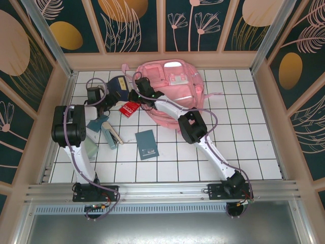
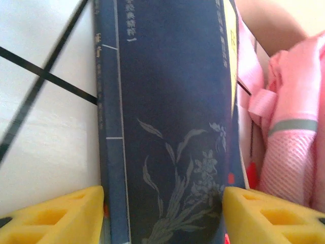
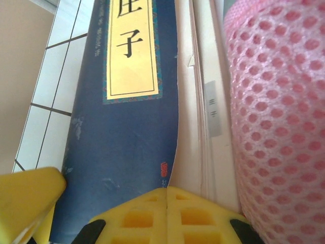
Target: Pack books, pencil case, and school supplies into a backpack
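Not held: navy book with yellow title label (image 1: pixel 119 86) (image 2: pixel 172 127) (image 3: pixel 127 147), on white tiled table (image 1: pixel 244 147), just beside left side of large pink fabric backpack (image 1: pixel 177 86) (image 2: pixel 289 168). Yellow fingers of left gripper (image 2: pixel 162 199) partly spread, over book, not clamped on it. Fingers of right gripper (image 3: pixel 167 195) pressed together, holding nothing, tips at book cover next to backpack mesh. Nearer arms: red rectangular piece (image 1: pixel 129 108), small teal book (image 1: pixel 147 144).

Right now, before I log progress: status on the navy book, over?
Left end effector part open at navy book, beside backpack. Right end effector shut, empty, tip by the book's edge. Right arm crosses the backpack's near side.
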Tool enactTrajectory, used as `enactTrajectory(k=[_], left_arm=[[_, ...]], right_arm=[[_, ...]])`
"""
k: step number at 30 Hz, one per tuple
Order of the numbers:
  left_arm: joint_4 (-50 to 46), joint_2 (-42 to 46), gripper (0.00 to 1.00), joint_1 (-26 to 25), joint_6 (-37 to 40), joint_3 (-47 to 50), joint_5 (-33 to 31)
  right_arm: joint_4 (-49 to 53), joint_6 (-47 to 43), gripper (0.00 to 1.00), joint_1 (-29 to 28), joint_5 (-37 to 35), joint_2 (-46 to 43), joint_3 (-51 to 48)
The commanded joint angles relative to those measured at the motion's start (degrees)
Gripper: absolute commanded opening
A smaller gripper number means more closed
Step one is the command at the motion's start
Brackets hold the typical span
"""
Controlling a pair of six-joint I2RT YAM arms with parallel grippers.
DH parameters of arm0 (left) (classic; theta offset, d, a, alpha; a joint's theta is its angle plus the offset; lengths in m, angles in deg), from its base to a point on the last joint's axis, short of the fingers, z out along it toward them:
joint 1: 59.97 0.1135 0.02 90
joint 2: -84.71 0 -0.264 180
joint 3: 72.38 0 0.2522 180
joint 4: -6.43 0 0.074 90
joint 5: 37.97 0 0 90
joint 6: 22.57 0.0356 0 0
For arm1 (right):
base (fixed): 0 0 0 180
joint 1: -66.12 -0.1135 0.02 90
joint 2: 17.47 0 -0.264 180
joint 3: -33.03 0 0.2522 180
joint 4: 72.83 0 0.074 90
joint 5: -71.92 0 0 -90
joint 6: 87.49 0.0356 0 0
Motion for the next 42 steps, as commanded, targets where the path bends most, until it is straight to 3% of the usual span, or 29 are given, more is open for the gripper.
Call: enactTrajectory(k=[1,18,22,30,35,42], left_arm=[[8.51,0.09,0.62,-1.38,0.42,1.32,10.33],[14.24,-0.22,0.67,-1.37,-1.98,3.31,10.95],[21.25,-0.74,0.72,-1.38,-5.39,6.24,12.82],[34.16,-3.07,0.65,-1.38,-13.2,7.99,18.06],[37.66,-2.31,0.62,-1.3,-13.67,9.18,18.89],[23.52,-0.28,0.65,-1.3,-5.08,7.54,12.01]], right_arm=[[3.61,1.02,0.0,0.72,1.55,4.1,0.55],[4.29,1.4,0.0,1.0,1.37,4.18,0.57],[4.57,1.38,0.0,1.0,1.15,4.1,0.66],[4.87,1.36,0.0,1.0,0.89,4.1,0.66],[4.57,1.62,0.0,1.0,1.15,4.15,0.67],[4.7,1.54,0.0,1.0,1.06,4.19,0.7]])
